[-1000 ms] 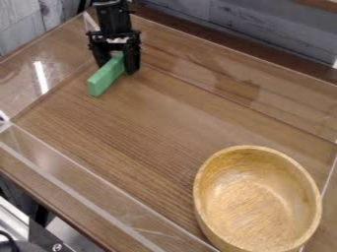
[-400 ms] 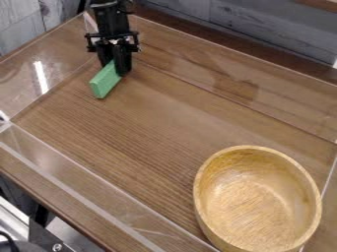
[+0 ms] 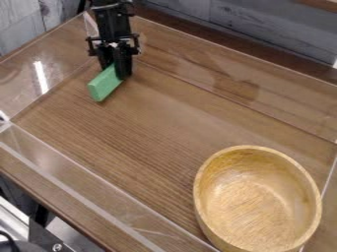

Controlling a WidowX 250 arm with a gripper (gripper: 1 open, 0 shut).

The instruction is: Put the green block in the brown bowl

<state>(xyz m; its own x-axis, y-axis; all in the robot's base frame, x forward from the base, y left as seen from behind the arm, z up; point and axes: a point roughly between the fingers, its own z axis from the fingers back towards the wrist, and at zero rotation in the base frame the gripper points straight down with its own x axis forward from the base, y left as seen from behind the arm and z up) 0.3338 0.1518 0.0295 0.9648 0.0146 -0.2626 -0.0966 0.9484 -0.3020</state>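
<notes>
Grip looks done: gripper (image 3: 116,65) clamped on green block (image 3: 104,85) at far left; lift, carry and drop into wooden bowl (image 3: 257,200), near right, remain.

From here I see a brown wooden tabletop (image 3: 165,138) with fine grain, its left edge running down at a slant. A pale, greyish-white wall or panel (image 3: 283,22) rises along the far side, with a strip of brown wood (image 3: 320,5) at the upper right corner. Down at the lower left, dark cables (image 3: 30,212) lie below the edge. Soft light brings a pale sheen to the table's left side.
</notes>
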